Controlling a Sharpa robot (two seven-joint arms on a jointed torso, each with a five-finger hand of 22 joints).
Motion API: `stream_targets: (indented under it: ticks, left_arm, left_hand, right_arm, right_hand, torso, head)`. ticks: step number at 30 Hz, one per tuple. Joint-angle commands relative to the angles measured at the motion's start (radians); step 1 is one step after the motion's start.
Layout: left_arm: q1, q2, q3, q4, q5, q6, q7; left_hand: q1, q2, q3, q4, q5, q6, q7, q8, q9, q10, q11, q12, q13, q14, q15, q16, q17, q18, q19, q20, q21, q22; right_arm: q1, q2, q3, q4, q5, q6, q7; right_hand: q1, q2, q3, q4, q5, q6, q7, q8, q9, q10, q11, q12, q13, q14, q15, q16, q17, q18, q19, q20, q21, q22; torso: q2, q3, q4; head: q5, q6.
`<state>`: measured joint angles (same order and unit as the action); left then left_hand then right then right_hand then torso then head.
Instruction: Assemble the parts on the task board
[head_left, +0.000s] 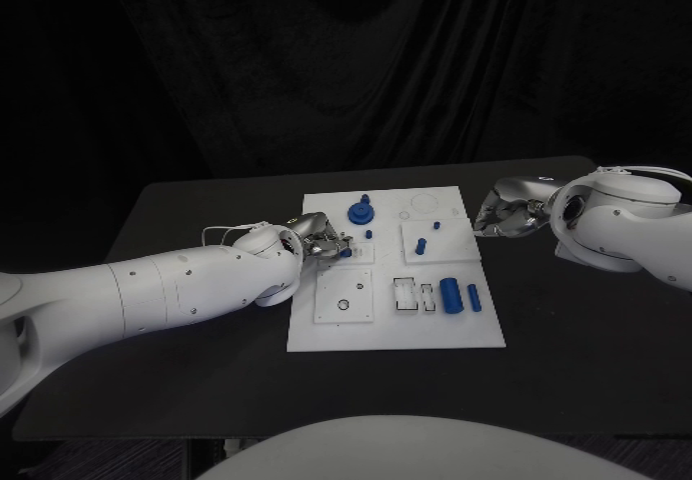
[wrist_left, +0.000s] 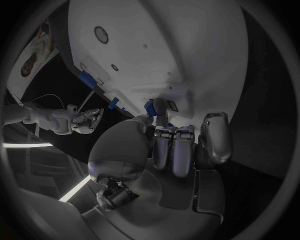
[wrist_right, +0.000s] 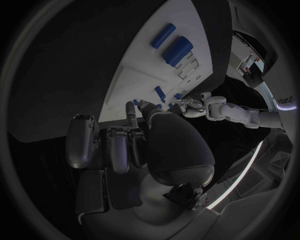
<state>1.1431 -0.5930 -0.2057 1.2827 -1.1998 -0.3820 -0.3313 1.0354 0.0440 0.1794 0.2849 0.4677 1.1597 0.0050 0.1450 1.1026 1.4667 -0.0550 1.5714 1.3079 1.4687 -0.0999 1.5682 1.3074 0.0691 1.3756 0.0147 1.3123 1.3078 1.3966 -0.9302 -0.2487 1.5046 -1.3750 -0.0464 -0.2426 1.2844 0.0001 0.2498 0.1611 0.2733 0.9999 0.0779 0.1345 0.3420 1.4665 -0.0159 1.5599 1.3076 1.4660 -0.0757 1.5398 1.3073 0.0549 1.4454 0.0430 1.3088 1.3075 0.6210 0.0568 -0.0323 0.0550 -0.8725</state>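
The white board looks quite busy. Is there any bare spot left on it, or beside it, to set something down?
On the task board, the near strip along its front edge is bare, as is the far right corner around the faint circles. The black table is open either side near the front. It is crowded mid-board: the left robot hand and blue parts.

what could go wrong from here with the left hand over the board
1. The left hand sits low over the board's left side, close to a small blue part; it could knock that part out of place.
2. Its fingers hide what lies beneath in the head view, so a grasp there is hard to check.
3. The right hand hovers at the board's right edge and could nudge the board.
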Motion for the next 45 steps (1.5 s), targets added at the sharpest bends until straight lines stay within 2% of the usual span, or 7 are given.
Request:
stream_targets:
  ticks: [1, 2, 5, 13, 31, 40, 45]
  left_arm:
    - [-0.009, 0.001, -0.007, 0.002, 0.009, 0.032, -0.002]
    - [-0.009, 0.001, -0.007, 0.002, 0.009, 0.029, 0.0]
    - [-0.009, 0.001, -0.007, 0.001, 0.009, 0.016, 0.006]
    - [-0.009, 0.001, -0.007, 0.002, 0.009, -0.003, 0.017]
    - [-0.009, 0.004, -0.007, 0.004, 0.009, -0.043, 0.049]
    - [-0.009, 0.002, -0.007, 0.007, 0.009, -0.045, 0.04]
    - [-0.009, -0.016, -0.007, 0.031, 0.009, -0.07, 0.042]
  left_hand:
    - [-0.016, 0.007, -0.002, 0.007, -0.053, 0.001, 0.005, -0.015, -0.005, 0.104, -0.001, -0.001, 0.263, 0.102, -0.001, 0.003, 0.263, 0.008, 0.002, -0.001, -0.005, 0.056]
    - [-0.04, 0.016, -0.01, 0.007, -0.106, -0.003, 0.008, -0.021, -0.009, 0.104, 0.001, -0.001, 0.263, 0.102, 0.001, 0.003, 0.263, 0.008, 0.001, 0.0, -0.007, 0.056]
    - [-0.096, 0.037, -0.033, 0.01, -0.156, -0.008, 0.013, -0.035, -0.02, 0.104, 0.005, -0.001, 0.263, 0.102, 0.004, 0.003, 0.263, 0.008, 0.003, 0.003, -0.008, 0.059]
    - [-0.154, 0.053, -0.067, 0.01, -0.158, -0.002, 0.015, -0.048, -0.038, 0.104, 0.008, -0.001, 0.263, 0.102, 0.007, 0.003, 0.263, 0.007, 0.005, 0.006, -0.009, 0.064]
    - [-0.157, 0.069, -0.074, 0.007, -0.156, 0.019, 0.01, -0.04, -0.037, 0.104, 0.004, -0.001, 0.263, 0.102, 0.004, 0.003, 0.263, 0.006, 0.012, 0.005, -0.003, 0.071]
    - [-0.132, 0.068, -0.079, 0.008, -0.155, 0.016, 0.004, -0.015, 0.011, 0.104, -0.001, -0.001, 0.263, 0.102, 0.0, 0.003, 0.263, 0.005, 0.015, 0.0, -0.003, 0.075]
    - [-0.098, 0.057, -0.091, 0.007, -0.155, -0.001, -0.002, 0.023, 0.093, 0.104, -0.007, -0.001, 0.263, 0.102, -0.006, 0.003, 0.263, 0.003, 0.026, -0.005, 0.006, 0.087]
  right_arm:
    - [-0.003, -0.001, 0.001, 0.0, -0.002, 0.01, -0.021]
    - [-0.003, -0.001, 0.001, 0.0, -0.002, 0.01, -0.021]
    - [-0.003, -0.001, 0.001, 0.0, -0.002, 0.011, -0.022]
    - [-0.003, 0.0, 0.001, 0.0, -0.002, 0.013, -0.023]
    - [-0.003, -0.001, 0.001, 0.001, -0.002, 0.016, -0.025]
    - [-0.003, -0.002, 0.001, 0.002, -0.002, 0.016, -0.026]
    - [-0.003, -0.004, 0.001, 0.003, -0.002, 0.003, -0.021]
  right_hand:
    - [0.011, 0.0, 0.0, -0.007, 0.0, 0.006, 0.0, 0.001, 0.001, 0.083, 0.005, -0.007, 0.243, 0.092, 0.006, -0.005, 0.229, 0.008, -0.007, 0.0, -0.005, 0.175]
    - [0.011, 0.0, 0.0, -0.007, 0.0, 0.006, 0.0, 0.001, 0.001, 0.083, 0.005, -0.007, 0.243, 0.092, 0.006, -0.005, 0.229, 0.008, -0.007, 0.0, -0.005, 0.175]
    - [0.011, 0.001, 0.0, -0.008, 0.0, 0.006, 0.0, 0.001, 0.001, 0.082, 0.005, -0.008, 0.242, 0.091, 0.006, -0.006, 0.228, 0.009, -0.008, 0.0, -0.009, 0.174]
    - [0.011, 0.001, 0.0, -0.008, 0.0, 0.006, 0.0, 0.001, 0.001, 0.082, 0.005, -0.008, 0.242, 0.091, 0.006, -0.006, 0.228, 0.009, -0.008, 0.0, -0.009, 0.174]
    - [0.012, 0.003, 0.002, -0.01, 0.001, 0.007, 0.0, 0.0, 0.002, 0.082, 0.005, -0.008, 0.242, 0.091, 0.006, -0.007, 0.227, 0.009, -0.009, 0.0, -0.011, 0.173]
    - [0.013, 0.004, 0.003, -0.011, 0.001, 0.008, 0.0, 0.0, 0.002, 0.082, 0.005, -0.008, 0.242, 0.091, 0.006, -0.007, 0.227, 0.009, -0.008, 0.0, -0.011, 0.173]
    - [0.013, 0.004, 0.003, -0.011, 0.001, 0.008, 0.0, 0.0, 0.002, 0.082, 0.005, -0.008, 0.242, 0.091, 0.006, -0.007, 0.227, 0.009, -0.008, 0.0, -0.011, 0.173]
  torso:
    - [0.0, 0.0, 0.0009]
    - [0.0, 0.0001, 0.0007]
    - [0.0, -0.0001, 0.0005]
    - [0.001, -0.0003, 0.0001]
    - [0.001, 0.0, 0.0002]
    - [0.0, 0.0002, 0.0001]
    - [0.0, -0.0003, -0.0003]
  head:
    - [0.0, 0.0]
    - [0.0, 0.0]
    - [0.002, 0.0]
    - [0.002, 0.0]
    - [0.001, 0.0]
    - [0.003, 0.0]
    - [0.006, 0.0]
